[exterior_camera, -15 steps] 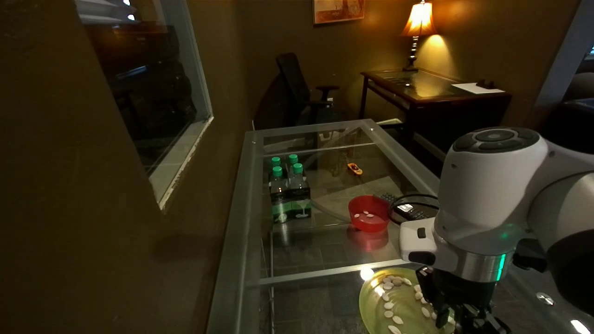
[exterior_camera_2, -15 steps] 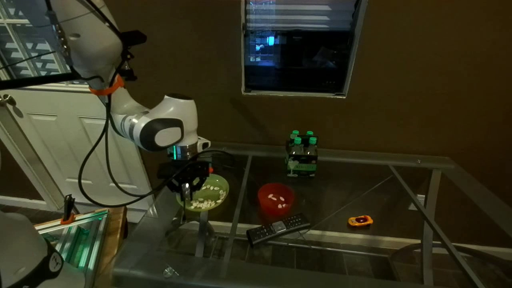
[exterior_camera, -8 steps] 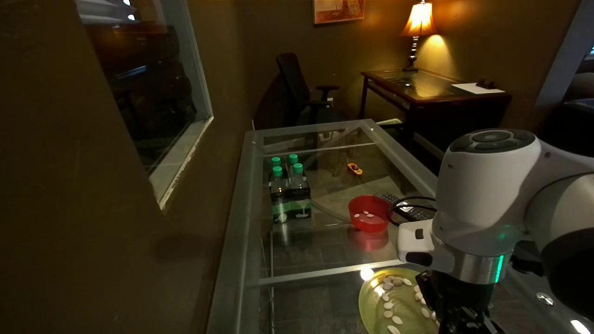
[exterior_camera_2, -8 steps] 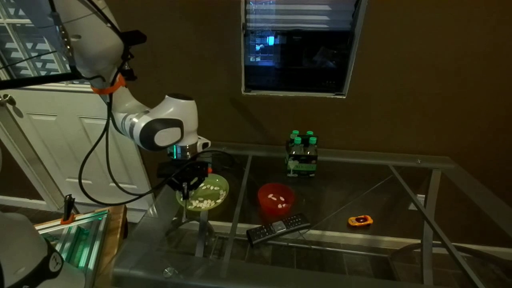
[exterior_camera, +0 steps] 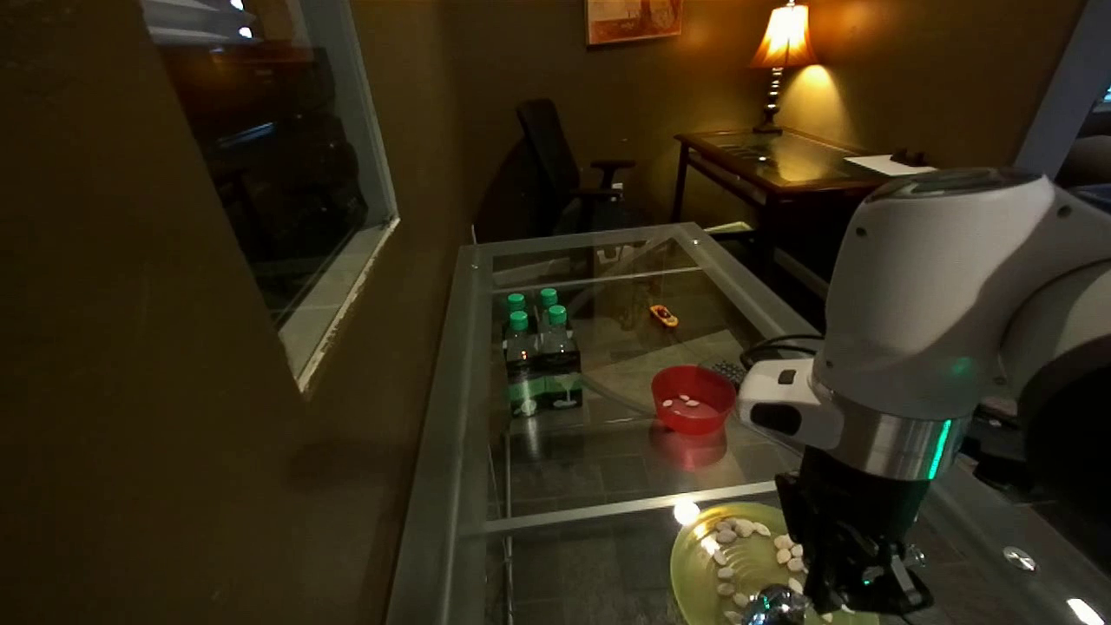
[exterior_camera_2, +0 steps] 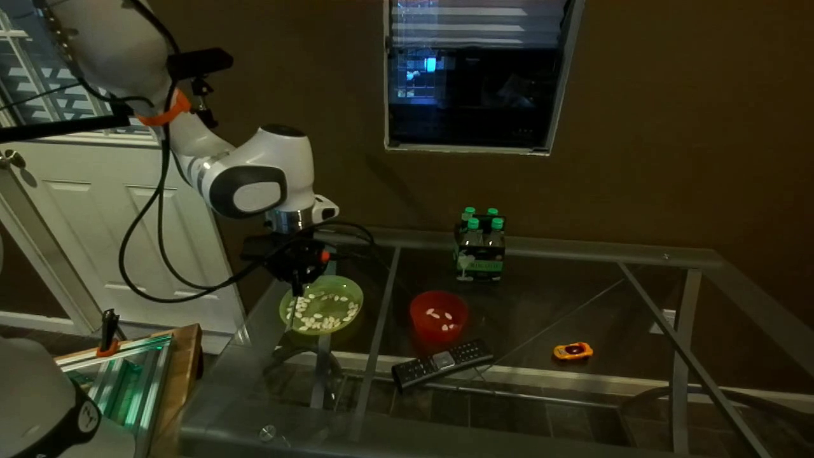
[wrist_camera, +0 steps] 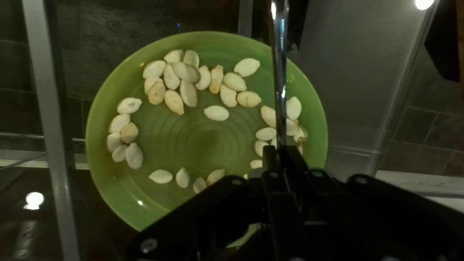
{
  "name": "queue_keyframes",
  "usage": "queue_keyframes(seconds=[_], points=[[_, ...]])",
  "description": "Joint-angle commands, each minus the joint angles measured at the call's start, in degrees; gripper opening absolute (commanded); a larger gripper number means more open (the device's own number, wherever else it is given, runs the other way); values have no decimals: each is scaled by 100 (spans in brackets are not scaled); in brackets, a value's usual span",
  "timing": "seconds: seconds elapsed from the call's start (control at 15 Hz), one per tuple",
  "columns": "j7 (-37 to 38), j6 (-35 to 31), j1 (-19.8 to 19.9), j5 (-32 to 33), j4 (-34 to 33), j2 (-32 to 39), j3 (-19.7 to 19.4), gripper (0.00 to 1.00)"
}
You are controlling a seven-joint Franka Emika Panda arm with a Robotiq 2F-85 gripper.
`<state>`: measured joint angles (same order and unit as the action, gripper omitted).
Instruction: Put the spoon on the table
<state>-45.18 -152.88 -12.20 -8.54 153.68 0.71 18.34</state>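
probably a room in a home, partly fitted as an office: a lit, shaded lamp (exterior_camera: 783, 48) on a dark wooden desk (exterior_camera: 785, 167), an office chair (exterior_camera: 554, 152) near it, a framed picture (exterior_camera: 634, 21) on the brown wall (exterior_camera_2: 687, 140), a white panelled door (exterior_camera_2: 86, 222), a remote control (exterior_camera_2: 443, 362) on the glass tabletop (exterior_camera_2: 604, 250).

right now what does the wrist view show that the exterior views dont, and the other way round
The wrist view most plainly shows the gripper shut on the spoon; the first exterior view also shows the spoon's shiny end at the fingertips, while the second leaves that grip too dark to make out.

Only the exterior views show the arm, the red bowl, the bottles, the remote and the toy car.

Shared by all: the green plate, pale seeds on it, parts of the glass table, and the gripper itself.
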Motion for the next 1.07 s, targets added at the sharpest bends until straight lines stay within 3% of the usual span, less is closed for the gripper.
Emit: queue_keyframes(seconds=[0.0,0.27,0.33,1.0], points=[[-82,624,-19,-197,79,-820,-294,2],[-693,1044,-139,-376,-62,-1170,-841,2],[-270,787,-149,-55,-81,-906,-756,9],[-484,923,-193,-151,-99,-1052,-898,9]])
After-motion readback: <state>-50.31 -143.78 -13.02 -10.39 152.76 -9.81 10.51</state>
